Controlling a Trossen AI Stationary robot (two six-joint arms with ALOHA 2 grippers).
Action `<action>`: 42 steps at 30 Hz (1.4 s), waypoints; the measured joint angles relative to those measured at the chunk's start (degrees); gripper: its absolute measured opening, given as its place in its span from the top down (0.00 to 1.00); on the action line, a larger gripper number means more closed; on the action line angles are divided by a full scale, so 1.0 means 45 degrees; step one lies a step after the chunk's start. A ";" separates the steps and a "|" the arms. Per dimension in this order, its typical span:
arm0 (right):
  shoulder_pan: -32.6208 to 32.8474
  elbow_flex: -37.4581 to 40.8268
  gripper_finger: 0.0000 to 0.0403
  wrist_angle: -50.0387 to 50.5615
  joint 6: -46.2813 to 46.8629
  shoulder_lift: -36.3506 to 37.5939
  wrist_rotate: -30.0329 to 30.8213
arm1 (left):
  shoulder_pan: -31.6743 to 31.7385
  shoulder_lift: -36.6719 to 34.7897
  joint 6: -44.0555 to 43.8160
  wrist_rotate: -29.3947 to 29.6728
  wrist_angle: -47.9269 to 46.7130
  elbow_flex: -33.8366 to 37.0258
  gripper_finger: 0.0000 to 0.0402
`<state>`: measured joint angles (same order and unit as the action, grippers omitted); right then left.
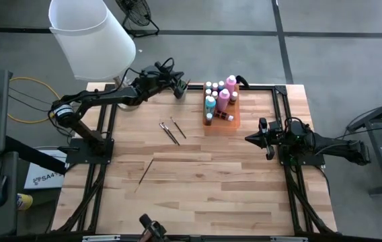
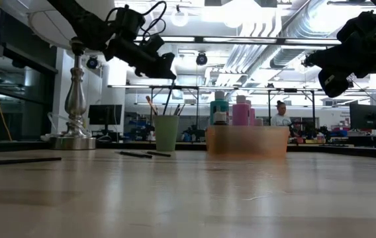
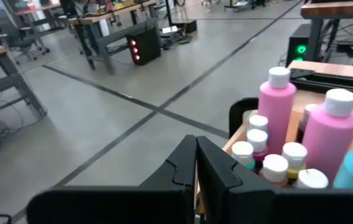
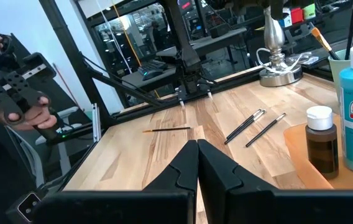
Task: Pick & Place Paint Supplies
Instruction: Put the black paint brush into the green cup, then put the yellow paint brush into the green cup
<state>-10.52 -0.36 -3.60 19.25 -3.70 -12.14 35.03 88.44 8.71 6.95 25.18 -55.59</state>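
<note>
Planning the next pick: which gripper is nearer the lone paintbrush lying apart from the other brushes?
Left, only narrowly. The left gripper hangs at the far edge, well beyond the lone paintbrush; the right gripper is across the table to its right, nearer the bottles. Both are shut; the left holds a thin brush, the right is empty.

Bright overhead ceiling lights glare; low view's foreground blurs.

a grey concrete floor (image 1: 325, 20) with dark seam lines surrounds the wooden table (image 1: 198, 181). a fan (image 1: 137, 13) stands on the floor past the table's far edge. overhead run pale ducts (image 2: 320, 26) and bright ceiling lights (image 2: 241, 10). workbenches (image 3: 108, 18) and monitors (image 2: 105, 114) fill the room behind, where a person (image 2: 281, 114) stands.
</note>
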 joint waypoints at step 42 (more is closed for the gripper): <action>0.0003 0.0004 0.99 0.0000 0.0000 0.0003 0.0000 | -0.9239 -0.4061 -1.4106 0.1095 -1.8255 -0.0010 0.70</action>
<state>-10.50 -0.34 -3.60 19.25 -3.68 -12.14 -6.55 70.17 -54.77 11.88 -56.96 -55.64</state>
